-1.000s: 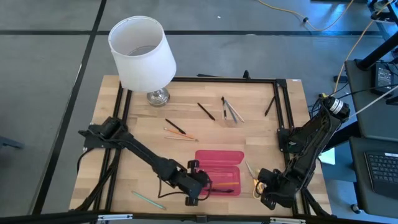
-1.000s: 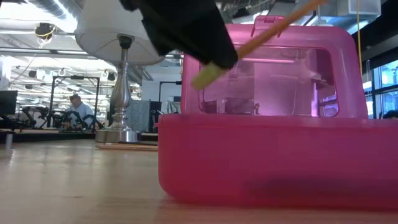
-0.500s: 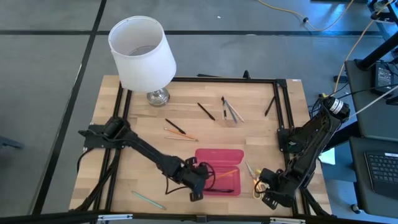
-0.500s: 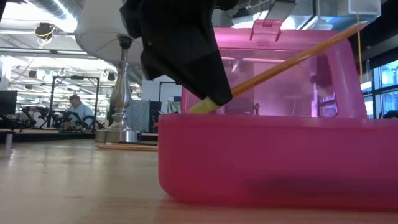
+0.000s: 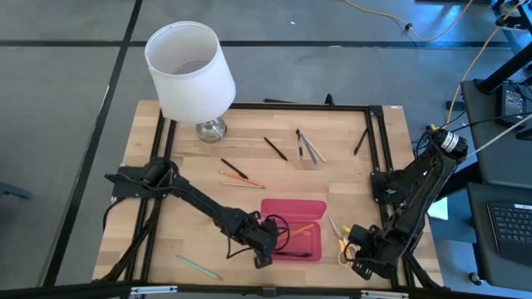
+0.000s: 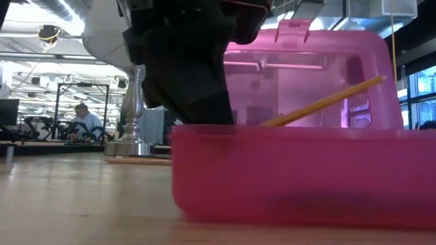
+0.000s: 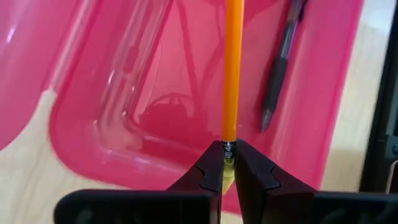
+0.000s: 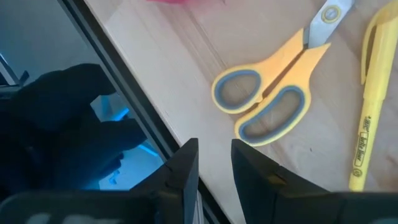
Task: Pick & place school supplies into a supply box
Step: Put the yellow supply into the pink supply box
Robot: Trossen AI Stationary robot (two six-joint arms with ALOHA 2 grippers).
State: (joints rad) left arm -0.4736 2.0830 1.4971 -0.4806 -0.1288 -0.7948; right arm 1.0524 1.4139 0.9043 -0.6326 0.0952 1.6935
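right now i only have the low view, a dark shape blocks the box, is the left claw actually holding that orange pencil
Observer: Yes. The left wrist view shows the left claw shut on the orange pencil at its eraser end.
Operator: anything already in the box
Observer: A black pen lies on the floor of the supply box.
Operator: where's the right claw
Observer: At the table's near right corner, the right claw waits beside the yellow-handled scissors.
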